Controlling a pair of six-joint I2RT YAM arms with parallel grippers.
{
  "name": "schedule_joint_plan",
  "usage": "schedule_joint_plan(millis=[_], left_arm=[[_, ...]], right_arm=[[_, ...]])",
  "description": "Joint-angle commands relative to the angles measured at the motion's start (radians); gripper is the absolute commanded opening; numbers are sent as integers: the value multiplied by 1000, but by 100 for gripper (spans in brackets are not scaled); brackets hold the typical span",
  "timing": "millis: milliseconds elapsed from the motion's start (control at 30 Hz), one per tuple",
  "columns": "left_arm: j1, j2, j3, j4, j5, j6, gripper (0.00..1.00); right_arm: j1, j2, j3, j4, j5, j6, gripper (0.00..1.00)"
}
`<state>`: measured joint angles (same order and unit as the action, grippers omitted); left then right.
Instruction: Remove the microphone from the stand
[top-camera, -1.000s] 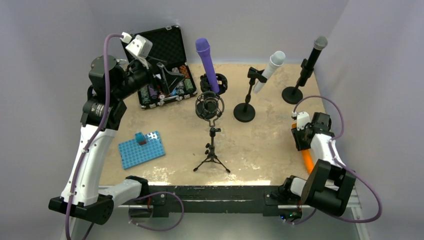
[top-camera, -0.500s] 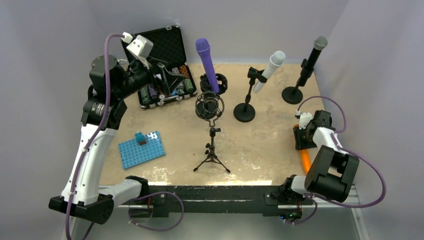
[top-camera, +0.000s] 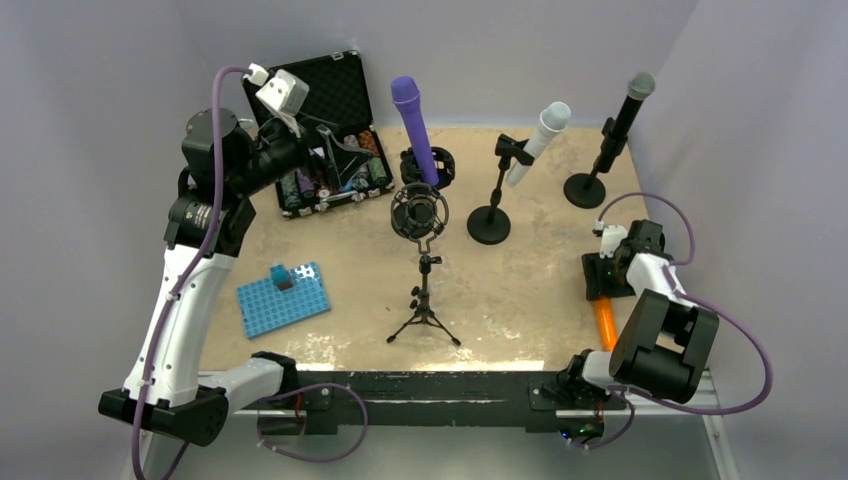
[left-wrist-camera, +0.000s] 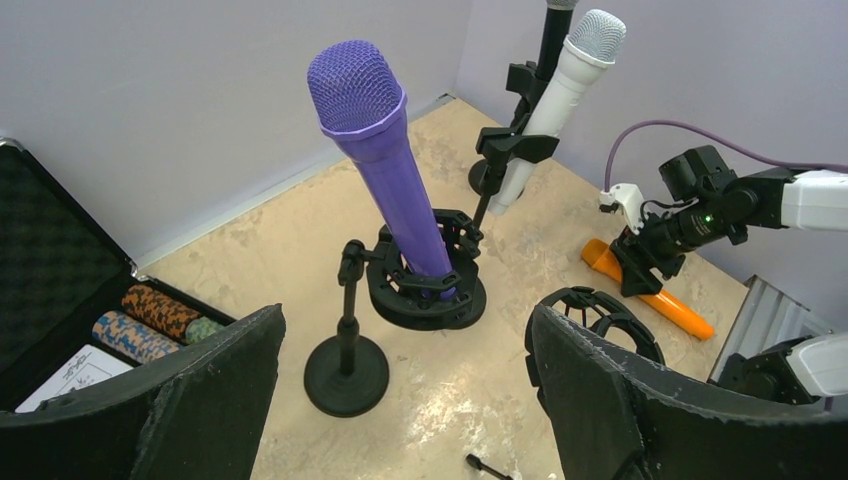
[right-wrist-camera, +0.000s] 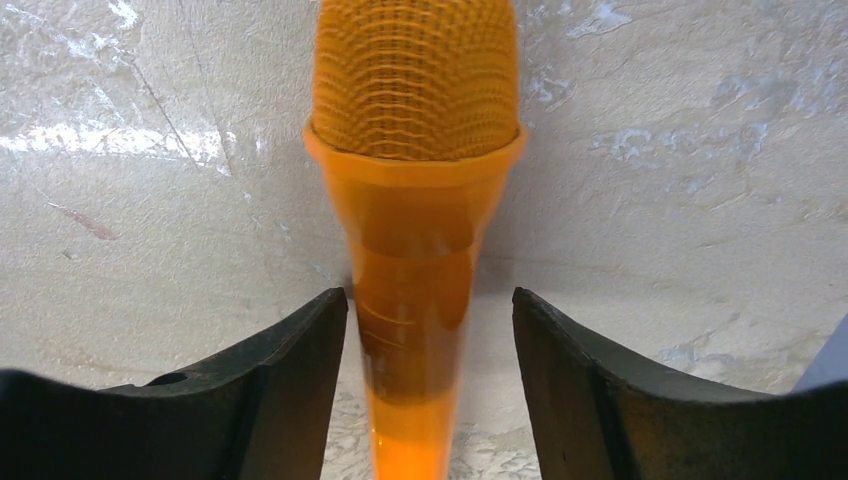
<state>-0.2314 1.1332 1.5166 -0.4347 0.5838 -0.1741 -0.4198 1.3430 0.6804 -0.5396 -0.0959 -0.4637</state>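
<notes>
An orange microphone (right-wrist-camera: 415, 200) lies flat on the beige counter (top-camera: 530, 290) near its right edge, off any stand, between the parted, released jaws of the right tool (right-wrist-camera: 428, 305). The left tool (left-wrist-camera: 405, 320) hangs wide open before a purple microphone (left-wrist-camera: 385, 170) upright in its mount (left-wrist-camera: 425, 295). An open black case (top-camera: 335, 90) holds rolls of patterned chips (left-wrist-camera: 150, 310) and a white sheet (left-wrist-camera: 75, 370), its print too small to read

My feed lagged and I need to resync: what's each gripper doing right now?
Left gripper: open, holding nothing.
Right gripper: jaws open either side of the orange microphone lying on the table, not gripping it.
</notes>
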Motion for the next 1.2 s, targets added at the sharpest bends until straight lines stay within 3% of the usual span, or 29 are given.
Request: schedule_joint_plan(millis=[0, 133, 333, 533, 867, 1167], left_arm=[[6, -3, 16, 28, 21, -19, 97], [6, -3, 17, 30, 21, -19, 97], [6, -1, 20, 28, 25, -24, 97], [6, 14, 19, 41, 41, -40, 97], [6, 37, 87, 3, 103, -72, 97], [6, -28, 87, -108, 163, 156, 99]], right_arm=[[-4, 2, 40, -5, -5, 8, 66], [-5, 3, 42, -6, -5, 7, 67], [-5, -7, 47, -11, 0, 2, 86], [-5, -27, 56, -27, -2, 3, 95], [-7, -103, 186, -165, -11, 24, 99], [-7, -339, 250, -329, -69, -35, 99]])
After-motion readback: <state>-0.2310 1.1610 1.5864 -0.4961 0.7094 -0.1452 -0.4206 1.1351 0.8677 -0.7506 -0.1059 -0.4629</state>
